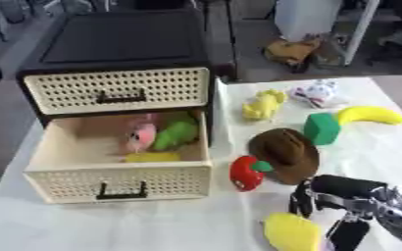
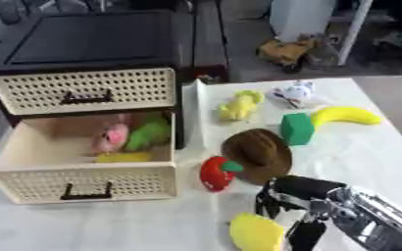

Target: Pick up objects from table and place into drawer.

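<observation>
Right hand [image 1: 346,215] reaches with fingers spread beside the yellow toy [image 1: 292,231] on the bench [image 1: 385,147], holding nothing; lower drawer [image 1: 118,184] stands open

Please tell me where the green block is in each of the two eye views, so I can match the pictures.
Left eye view: the green block lies right of centre, just left of the yellow banana.
Right eye view: it sits nearer the middle, again left of the banana.
Shared landmark: the brown hat, just below and left of the block in both.
</observation>
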`<action>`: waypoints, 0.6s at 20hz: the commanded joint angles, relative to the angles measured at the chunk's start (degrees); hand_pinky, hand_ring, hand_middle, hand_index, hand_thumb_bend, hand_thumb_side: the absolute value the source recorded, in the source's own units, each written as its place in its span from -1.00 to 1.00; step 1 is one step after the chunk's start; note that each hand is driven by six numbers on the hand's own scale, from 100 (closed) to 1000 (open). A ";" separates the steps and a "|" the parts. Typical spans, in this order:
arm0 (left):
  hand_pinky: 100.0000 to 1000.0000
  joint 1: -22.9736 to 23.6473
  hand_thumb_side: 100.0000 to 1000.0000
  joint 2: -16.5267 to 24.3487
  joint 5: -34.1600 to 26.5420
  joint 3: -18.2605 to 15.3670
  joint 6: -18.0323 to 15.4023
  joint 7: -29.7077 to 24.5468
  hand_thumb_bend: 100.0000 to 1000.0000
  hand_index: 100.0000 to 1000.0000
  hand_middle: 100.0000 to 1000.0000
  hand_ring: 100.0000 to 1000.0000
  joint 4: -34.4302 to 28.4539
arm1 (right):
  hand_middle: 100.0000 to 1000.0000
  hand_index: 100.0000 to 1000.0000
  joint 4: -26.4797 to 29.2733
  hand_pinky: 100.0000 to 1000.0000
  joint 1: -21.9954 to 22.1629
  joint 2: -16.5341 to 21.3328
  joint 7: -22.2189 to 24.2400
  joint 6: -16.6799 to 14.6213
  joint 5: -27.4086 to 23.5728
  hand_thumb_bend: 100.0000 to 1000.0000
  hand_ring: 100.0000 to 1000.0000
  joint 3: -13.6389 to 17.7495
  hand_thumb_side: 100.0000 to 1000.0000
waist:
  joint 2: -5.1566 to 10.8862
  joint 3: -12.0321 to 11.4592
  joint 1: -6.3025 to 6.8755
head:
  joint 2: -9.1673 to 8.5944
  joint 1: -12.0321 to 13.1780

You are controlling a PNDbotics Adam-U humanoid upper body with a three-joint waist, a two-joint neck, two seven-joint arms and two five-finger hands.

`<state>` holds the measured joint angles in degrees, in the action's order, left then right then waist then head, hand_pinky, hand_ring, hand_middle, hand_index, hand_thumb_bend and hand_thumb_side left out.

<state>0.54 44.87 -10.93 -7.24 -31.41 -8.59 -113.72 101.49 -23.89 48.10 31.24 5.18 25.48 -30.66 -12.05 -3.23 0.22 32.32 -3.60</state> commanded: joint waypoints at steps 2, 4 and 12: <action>-0.93 0.00 0.72 1.11 0.39 -0.92 -0.10 0.38 -1.00 0.39 -0.54 -0.66 -0.87 | -0.19 0.22 1.35 -0.01 -1.07 1.63 0.06 0.97 -1.27 0.74 0.09 1.07 -0.45 | 0.51 -0.20 0.14 | -1.00 -0.20; -0.93 0.01 0.72 1.05 0.54 -0.91 -0.10 0.46 -1.00 0.39 -0.54 -0.66 -0.87 | -0.16 0.26 1.29 -0.01 -1.27 1.48 0.18 1.31 -1.54 0.92 0.09 1.00 -0.46 | 0.45 -0.26 0.12 | -1.11 -0.25; -0.94 -0.03 0.72 0.83 0.97 -0.83 -0.26 0.48 -1.00 0.39 -0.54 -0.66 -0.87 | -0.14 0.29 0.28 -0.01 -2.04 0.11 1.32 2.64 -0.70 1.00 0.11 0.38 -0.34 | 0.16 -0.42 0.09 | -0.96 -0.15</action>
<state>0.57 44.82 -10.07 -7.24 -31.50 -8.23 -113.72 101.58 -25.21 47.50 32.55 7.51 24.63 -30.74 -12.54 -3.57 0.24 31.59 -3.67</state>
